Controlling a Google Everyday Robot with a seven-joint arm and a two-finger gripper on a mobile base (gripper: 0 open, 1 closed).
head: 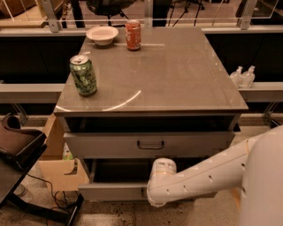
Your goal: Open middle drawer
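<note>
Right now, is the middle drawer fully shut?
No: the middle drawer sits pulled forward of the top drawer above it, with the gripper at the centre of its front.

This looks like an office-style workspace: a grey metal drawer cabinet (110, 145) with a worktop (177, 75), a swivel-chair base (108, 6) behind a rail, 2 pump bottles (243, 76) on a ledge, and cables (48, 194) on the floor. The gripper (148, 195) sits low at the cabinet's front.

Gripper: lower centre, hidden behind white arm (190, 181) | middle drawer (110, 192) handle: mostly covered | arm: cut at right edge
</note>
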